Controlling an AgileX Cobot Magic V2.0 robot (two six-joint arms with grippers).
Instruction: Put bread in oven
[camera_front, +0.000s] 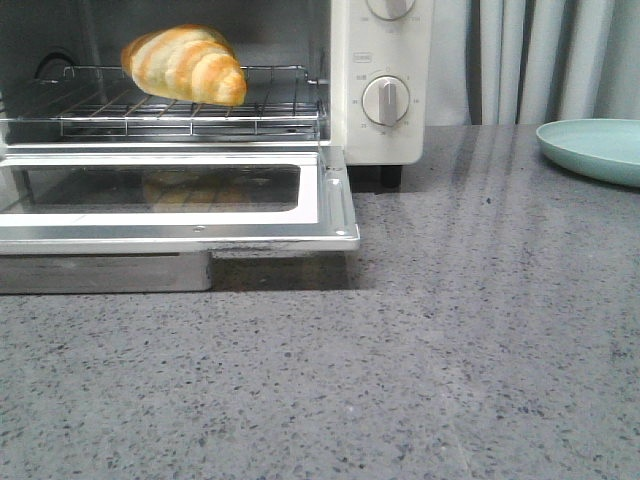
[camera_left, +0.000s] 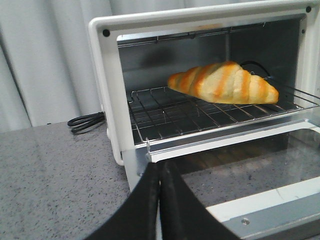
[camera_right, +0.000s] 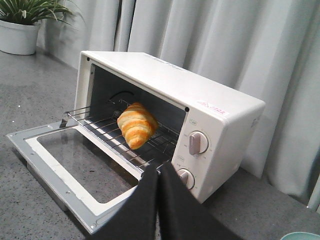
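Observation:
The bread (camera_front: 186, 64), a glossy golden-orange croissant roll with cream stripes, lies on the wire rack (camera_front: 190, 110) inside the cream-white oven (camera_front: 382, 80). The oven's glass door (camera_front: 170, 200) hangs open and flat. The bread also shows in the left wrist view (camera_left: 223, 83) and the right wrist view (camera_right: 136, 125). My left gripper (camera_left: 159, 167) is shut and empty, in front of the door's hinge corner. My right gripper (camera_right: 158, 170) is shut and empty, near the oven's dial side. Neither gripper shows in the front view.
A pale green plate (camera_front: 597, 148) sits at the back right of the grey speckled counter. A black power cord (camera_left: 86, 121) lies behind the oven. A potted plant (camera_right: 22, 25) stands far off. Grey curtains hang behind.

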